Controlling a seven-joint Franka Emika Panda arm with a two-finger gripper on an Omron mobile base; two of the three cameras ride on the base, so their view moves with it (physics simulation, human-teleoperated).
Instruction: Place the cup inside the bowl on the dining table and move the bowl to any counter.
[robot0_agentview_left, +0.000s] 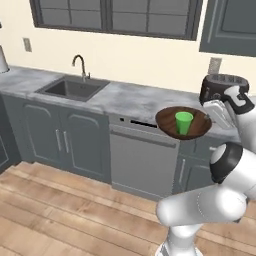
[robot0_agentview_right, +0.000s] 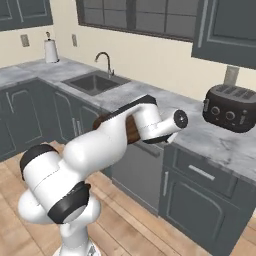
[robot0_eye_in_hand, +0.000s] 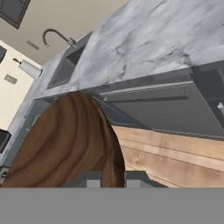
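Observation:
The dark brown wooden bowl (robot0_agentview_left: 167, 120) hangs level at the front edge of the counter (robot0_agentview_left: 125, 97), above the dishwasher. Upright in its middle stands the green cup (robot0_agentview_left: 184, 123). My gripper (robot0_agentview_left: 212, 117) is shut on the bowl's right rim. In the hand view the bowl's wood grain (robot0_eye_in_hand: 65, 140) runs down between my fingertips (robot0_eye_in_hand: 92, 180), with the gripper (robot0_eye_in_hand: 111, 181) closed on its edge and the counter (robot0_eye_in_hand: 166, 39) beyond. In the right base view my arm hides most of the bowl (robot0_agentview_right: 132, 132). I cannot tell whether the bowl touches the countertop.
An inset steel sink (robot0_agentview_left: 75, 89) with a faucet (robot0_agentview_left: 79, 64) lies to the left on the counter. A black toaster (robot0_agentview_right: 231, 107) stands at the right by the wall. A paper towel roll (robot0_agentview_right: 50, 50) is at the far left. Wooden floor (robot0_agentview_left: 60, 210) stretches below.

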